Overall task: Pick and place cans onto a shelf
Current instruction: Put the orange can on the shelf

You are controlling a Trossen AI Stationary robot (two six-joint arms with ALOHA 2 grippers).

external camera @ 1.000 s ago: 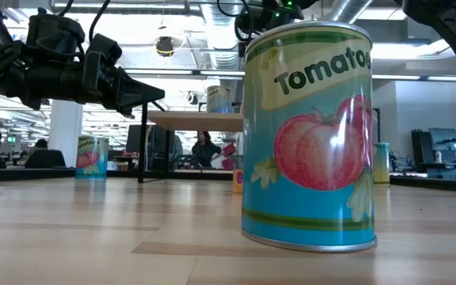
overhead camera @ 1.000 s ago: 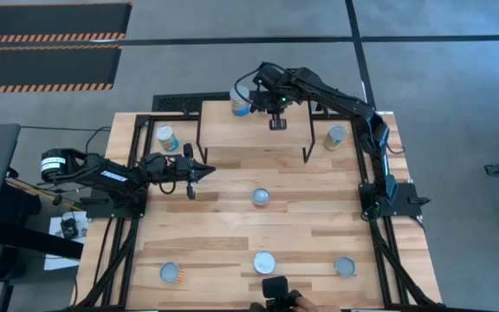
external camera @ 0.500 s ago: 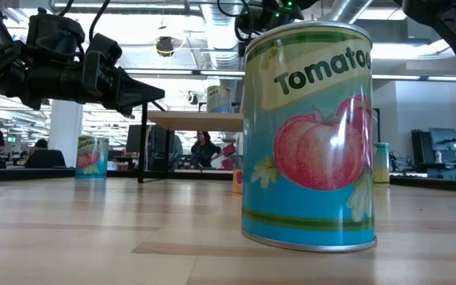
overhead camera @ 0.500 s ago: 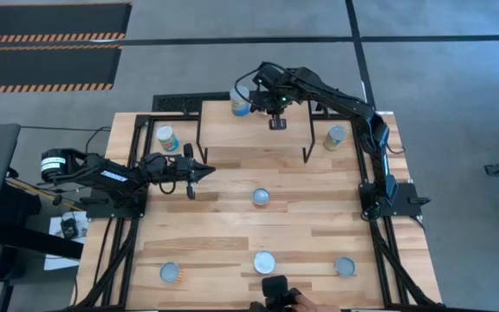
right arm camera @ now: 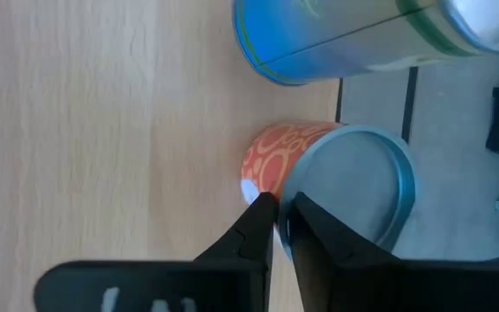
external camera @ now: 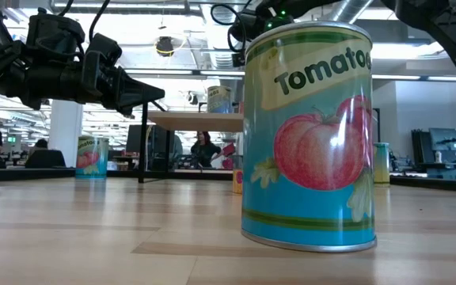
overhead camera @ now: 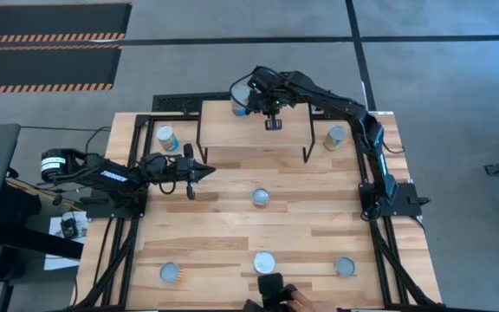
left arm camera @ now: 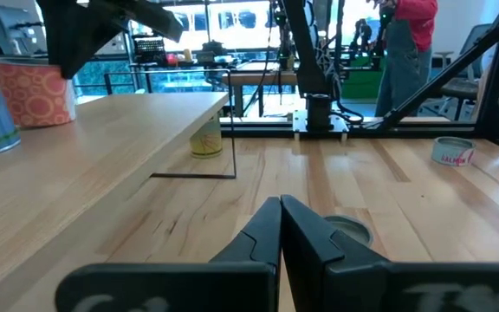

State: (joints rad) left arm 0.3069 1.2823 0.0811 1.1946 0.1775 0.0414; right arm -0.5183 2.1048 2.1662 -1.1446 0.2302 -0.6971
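The shelf (overhead camera: 254, 134) stands at the table's far middle. An orange-red can (right arm camera: 271, 160) and a blue can (right arm camera: 336, 39) stand on its far left corner (overhead camera: 240, 97). My right gripper (right arm camera: 280, 208) is above that corner, fingers slightly open and pointing down, with its tips at the near rim of the orange-red can's silver top (right arm camera: 353, 186). My left gripper (overhead camera: 208, 171) is shut and empty, held level above the table's left part (left arm camera: 280, 208). Other cans stand on the table at the far left (overhead camera: 166, 137), the far right (overhead camera: 336, 136) and the middle (overhead camera: 261, 198). My right gripper's slightly open fingertips stand from above at the edge of the orange-red can's rim (right arm camera: 288, 186). I cannot tell whether they touch it. The can stands upright on the shelf top.
Three more cans stand along the near edge (overhead camera: 171, 272) (overhead camera: 264, 262) (overhead camera: 346, 266); the middle one fills the low view (external camera: 307, 134). A person's hand (overhead camera: 297, 301) shows at the near edge. One can stands between the shelf and the near cans.
My right gripper has gone a little toward the table's far left, over the shelf's far left corner. My left arm has kept still.
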